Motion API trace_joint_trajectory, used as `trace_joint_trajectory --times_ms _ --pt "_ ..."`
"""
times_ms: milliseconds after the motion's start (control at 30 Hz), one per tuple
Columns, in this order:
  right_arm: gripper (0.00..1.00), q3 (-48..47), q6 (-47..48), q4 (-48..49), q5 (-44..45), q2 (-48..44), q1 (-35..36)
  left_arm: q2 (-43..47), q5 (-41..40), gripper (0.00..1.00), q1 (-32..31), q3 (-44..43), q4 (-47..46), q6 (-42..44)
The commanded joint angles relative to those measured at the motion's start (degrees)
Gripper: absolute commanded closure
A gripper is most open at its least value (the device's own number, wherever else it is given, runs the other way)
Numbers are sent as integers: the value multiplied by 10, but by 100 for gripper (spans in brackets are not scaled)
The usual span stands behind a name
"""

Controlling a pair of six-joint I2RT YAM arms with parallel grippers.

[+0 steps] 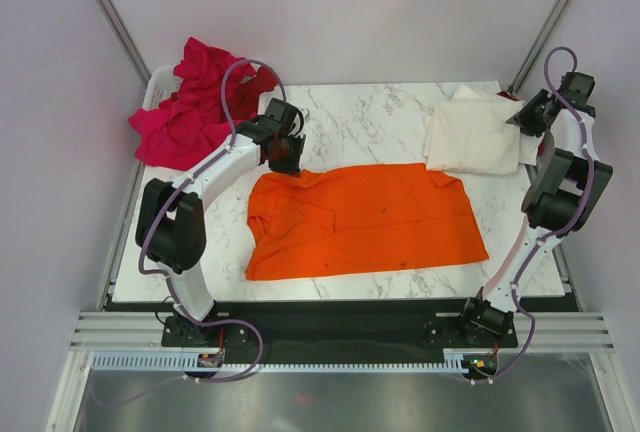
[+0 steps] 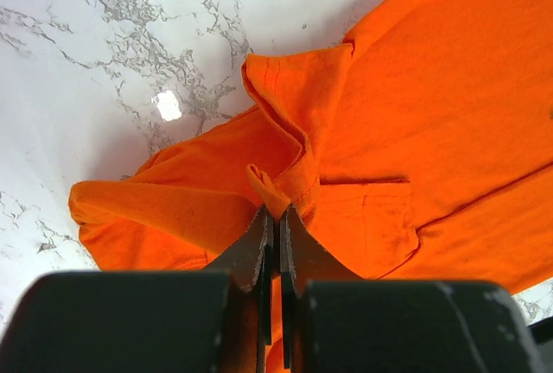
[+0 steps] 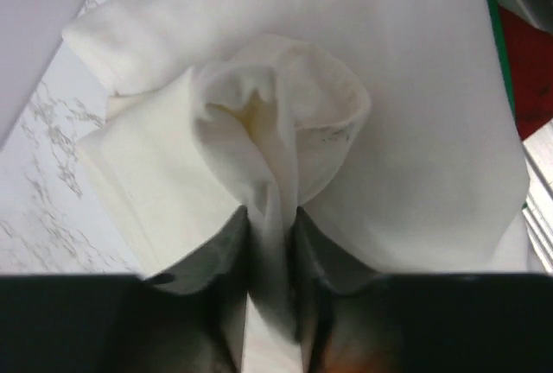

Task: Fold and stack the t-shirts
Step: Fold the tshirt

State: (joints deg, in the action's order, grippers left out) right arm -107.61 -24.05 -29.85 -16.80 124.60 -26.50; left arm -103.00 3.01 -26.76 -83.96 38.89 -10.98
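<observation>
A bright orange t-shirt lies spread across the middle of the marble table. My left gripper is at its far left corner, shut on a small fold of orange cloth by the sleeve. A folded cream-white t-shirt rests at the far right of the table. My right gripper is at that shirt's right edge, and its jaws pinch a bunched-up ridge of the white fabric. A heap of magenta-pink and dark red t-shirts sits at the far left.
The pink heap lies in a white basket off the table's far left corner. Grey walls close in on both sides. A metal rail runs along the near edge by the arm bases. A red and green object shows beside the white shirt.
</observation>
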Motion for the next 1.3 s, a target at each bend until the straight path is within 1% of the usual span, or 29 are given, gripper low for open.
trace_joint_trajectory --times_ms 0,33,67,267,300,400,433,500,600,700,733,767,833,1000,1100,1267 --pt "79 0 -13 30 -42 17 2 24 -5 98 -4 6 -10 9" --pt "98 -8 -20 30 -48 21 1 24 -5 98 -4 6 -10 9" --pt "100 -14 -26 30 -53 24 5 24 -4 98 -5 6 -10 9" --pt "100 -80 -71 41 -75 29 35 25 -5 98 -5 6 -10 9" --pt "100 -115 -77 40 -71 35 41 25 -5 98 -5 6 -10 9" --pt "100 -194 -78 2 -42 57 58 25 -5 98 -7 6 -10 9" --pt "100 -236 -84 -3 -37 64 59 24 -5 98 -7 6 -10 10" --pt "100 -275 -99 -4 -17 69 59 22 -5 98 -9 6 -10 10" --pt "100 -296 -99 -5 24 68 58 20 -8 98 -14 8 -10 11" --pt "100 -284 -97 -4 63 55 46 18 -12 98 -17 9 -10 11" --pt "100 -254 -95 -2 86 45 26 17 -12 98 -20 8 -10 11" --pt "100 -254 -95 1 86 42 26 17 -12 98 -20 9 -10 11" --pt "100 -215 -93 16 110 33 17 18 -12 98 -22 8 -9 12" --pt "100 -167 -100 27 122 42 -10 17 -15 98 -26 9 -9 13" --pt "100 -128 -93 36 154 41 -11 17 -19 98 -27 9 -9 14" --pt "100 -100 -89 36 194 69 -15 17 -20 98 -30 10 -9 15"
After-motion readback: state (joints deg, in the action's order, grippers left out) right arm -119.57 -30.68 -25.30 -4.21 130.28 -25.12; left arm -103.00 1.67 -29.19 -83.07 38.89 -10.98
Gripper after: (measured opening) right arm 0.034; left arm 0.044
